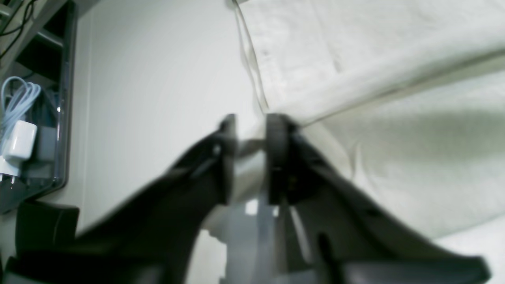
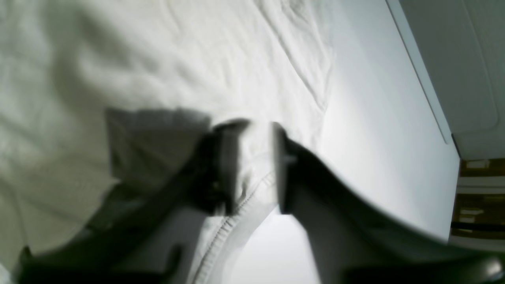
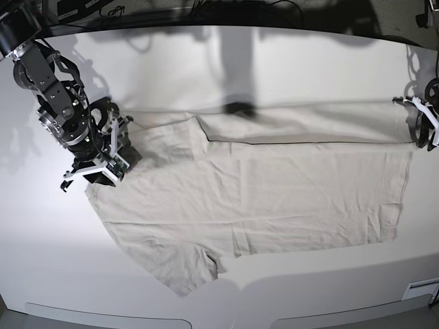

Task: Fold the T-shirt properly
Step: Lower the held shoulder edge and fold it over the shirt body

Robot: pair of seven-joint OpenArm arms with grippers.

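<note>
Both tools hover empty above the T-shirt at opposite ends of the tabletop.

The beige T-shirt [image 3: 260, 192] lies spread and wrinkled across the white tabletop [image 3: 274, 62], its upper strip folded over along a dark crease. The left tool [image 1: 250, 154] is open above a corner of cloth at the fold. The right tool [image 2: 252, 165] hovers open above a stitched hem near the shirt's other end.

Both wrist views are soft and blurred, worst on the dark gripper fingers in the lower frame. The base view is sharp and bright, with shadows along the top and bowed edges.
</note>
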